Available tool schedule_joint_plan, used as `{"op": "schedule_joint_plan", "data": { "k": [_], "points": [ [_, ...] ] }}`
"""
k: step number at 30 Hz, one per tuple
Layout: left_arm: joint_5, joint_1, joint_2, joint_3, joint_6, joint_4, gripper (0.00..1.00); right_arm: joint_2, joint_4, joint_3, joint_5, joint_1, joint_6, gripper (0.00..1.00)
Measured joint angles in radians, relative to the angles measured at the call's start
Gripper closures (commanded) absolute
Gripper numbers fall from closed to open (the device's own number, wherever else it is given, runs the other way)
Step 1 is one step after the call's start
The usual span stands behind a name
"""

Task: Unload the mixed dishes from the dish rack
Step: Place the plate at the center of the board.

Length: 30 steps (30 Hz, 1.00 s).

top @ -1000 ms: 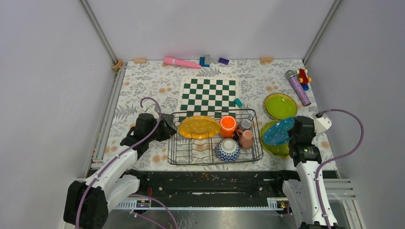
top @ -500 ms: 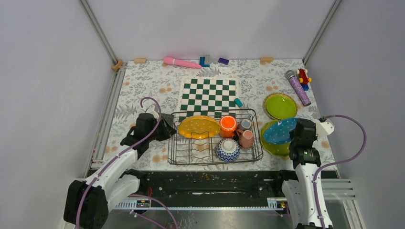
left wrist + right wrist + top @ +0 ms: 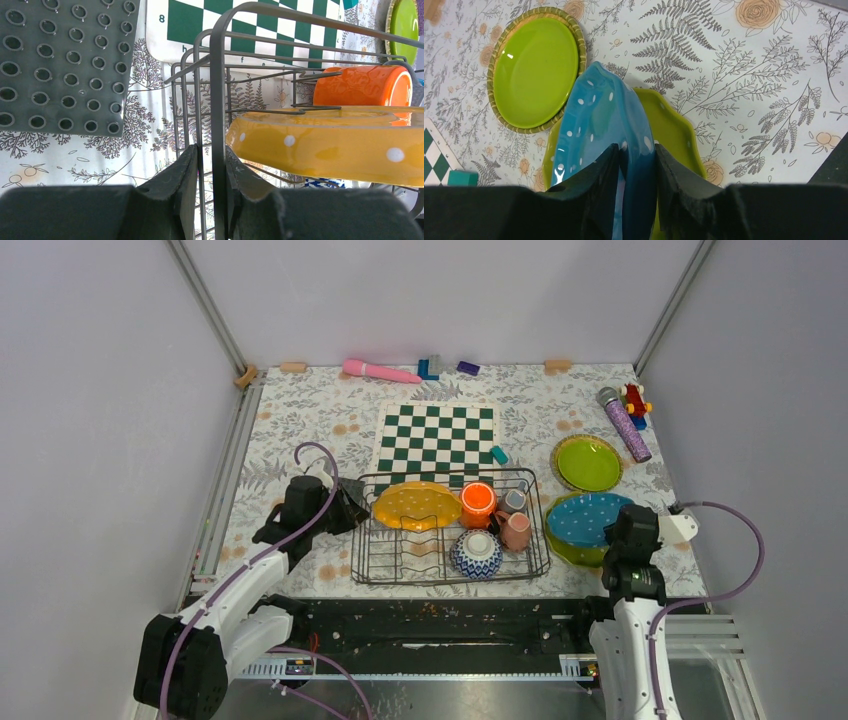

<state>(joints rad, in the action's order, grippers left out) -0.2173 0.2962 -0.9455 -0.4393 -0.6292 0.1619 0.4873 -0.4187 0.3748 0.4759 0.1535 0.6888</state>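
The dark wire dish rack point(image 3: 400, 558) sits in the middle of the flowery table point(image 3: 300, 420), just in front of the green-and-white checkered board point(image 3: 437, 435). Five dishes are inside it. A yellow-orange plate with white dots point(image 3: 417, 506) is at the back left, lying over the wires. Next to it is an orange cup point(image 3: 477, 500), then a small grey cup point(image 3: 514, 500). A pink mug point(image 3: 516, 530) is just in front of the grey cup. A blue-and-white patterned bowl point(image 3: 477, 553) sits at the front.

The left gripper point(image 3: 210, 160) is squeezed tight on a wire at the left end of the rack. A dark grey mat with round holes point(image 3: 60, 65) lies beside that end.

The right gripper point(image 3: 633, 160) is clamped on the rim of a teal plate with white dots point(image 3: 599, 120). This plate is out of the rack, on its right side. It is tilted over a lime green plate with a wavy edge point(image 3: 674, 135). I cannot tell if the two plates touch. A round lime green plate with a ribbed rim point(image 3: 535, 72) lies flat on the table a bit further back.
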Motion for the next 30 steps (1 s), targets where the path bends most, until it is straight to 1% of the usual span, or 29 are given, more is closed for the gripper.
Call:
{"op": "schedule_joint_plan", "data": {
  "k": [8,10,12,14,16,23,25,30],
  "points": [
    [0.0,0.0,0.001,0.0,0.0,-0.001,0.79,-0.021,0.007,-0.029,-0.002,0.0,0.038,0.65],
    [0.0,0.0,0.001,0.0,0.0,-0.001,0.79,-0.024,0.011,-0.035,0.0,0.001,0.046,0.63],
    [-0.001,0.0,0.001,0.0,0.0,-0.002,0.79,-0.031,0.009,-0.04,0.001,0.001,0.056,0.59],
    [-0.002,0.0,0.0,0.0,0.0,-0.002,0.79,-0.034,0.006,-0.043,0.004,0.001,0.06,0.57],
    [-0.002,0.0,0.0,0.0,0.0,-0.002,0.79,-0.038,-0.03,-0.056,0.012,0.001,0.059,0.54],
    [-0.003,0.0,-0.001,0.0,0.0,-0.004,0.79,-0.089,-0.136,-0.095,0.02,0.002,0.074,0.53],
    [-0.003,0.0,-0.001,0.0,0.0,-0.004,0.79,-0.101,-0.14,-0.097,0.02,0.002,0.08,0.49],
    [-0.003,0.0,-0.001,0.0,0.0,-0.004,0.79,-0.106,-0.136,-0.097,0.02,0.002,0.092,0.36]
  ]
}}
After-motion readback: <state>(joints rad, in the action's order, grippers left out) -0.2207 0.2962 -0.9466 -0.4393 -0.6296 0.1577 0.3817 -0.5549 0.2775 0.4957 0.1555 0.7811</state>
